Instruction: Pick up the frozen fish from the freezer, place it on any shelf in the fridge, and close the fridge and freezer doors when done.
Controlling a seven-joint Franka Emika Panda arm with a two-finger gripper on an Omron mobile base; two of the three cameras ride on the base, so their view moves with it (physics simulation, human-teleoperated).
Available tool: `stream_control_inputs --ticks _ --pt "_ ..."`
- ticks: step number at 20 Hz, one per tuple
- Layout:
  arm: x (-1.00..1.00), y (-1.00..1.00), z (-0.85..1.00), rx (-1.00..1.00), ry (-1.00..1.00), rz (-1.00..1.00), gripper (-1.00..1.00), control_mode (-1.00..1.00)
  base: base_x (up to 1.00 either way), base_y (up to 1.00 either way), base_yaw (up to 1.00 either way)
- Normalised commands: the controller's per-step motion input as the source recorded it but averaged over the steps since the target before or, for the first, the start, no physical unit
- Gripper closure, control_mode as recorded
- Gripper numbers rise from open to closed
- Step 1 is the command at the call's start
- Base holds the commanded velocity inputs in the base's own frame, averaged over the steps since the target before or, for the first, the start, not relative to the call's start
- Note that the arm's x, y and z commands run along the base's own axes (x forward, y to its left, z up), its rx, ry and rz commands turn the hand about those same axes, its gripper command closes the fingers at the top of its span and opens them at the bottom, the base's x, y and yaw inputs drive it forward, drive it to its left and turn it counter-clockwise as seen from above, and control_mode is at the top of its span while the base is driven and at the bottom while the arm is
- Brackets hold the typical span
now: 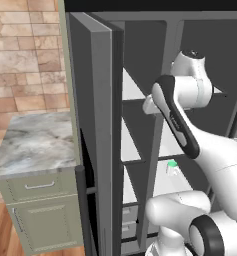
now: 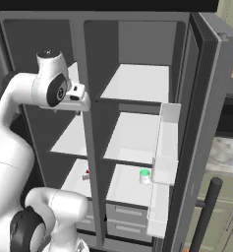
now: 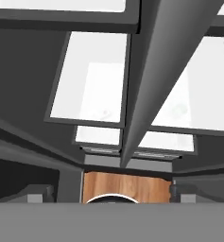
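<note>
Green-capped bottle [image 2: 145,176], label apparently unreadable.

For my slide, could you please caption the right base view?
White arm reaching into open dark grey unit; green-capped bottle on lower white shelf.

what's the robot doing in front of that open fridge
The white arm reaches up toward the divider between the freezer and the fridge, both with doors open. Its pincer's state can't be made out, and no fish is visible in it. A green-capped bottle sits on a lower fridge shelf.
</note>
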Motion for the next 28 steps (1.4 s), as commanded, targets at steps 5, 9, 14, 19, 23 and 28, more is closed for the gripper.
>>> stream_control_inputs --ticks 5,9,14,19,23,28 --pt "-0.21 0.14 0.26 0.02 -0.31 0.00 -1.00 -1.00 0.00 0.00 0.00" --pt "0.00 0.32 0.52 0.00 -0.23 0.00 -1.00 -1.00 0.00 0.00 0.00" --pt "0.06 0.34 0.39 0.00 -0.04 0.00 -1.00 -1.00 0.00 0.00 0.00" --pt "0.38 0.41 0.12 0.00 -0.02 0.02 -1.00 -1.00 0.00 0.00 0.00" --pt "0.71 0.47 0.01 0.00 0.00 0.03 -1.00 -1.00 0.00 0.00 0.00" --pt "0.76 0.17 -0.01 0.00 0.00 0.04 -1.00 -1.00 0.00 0.00 0.00"
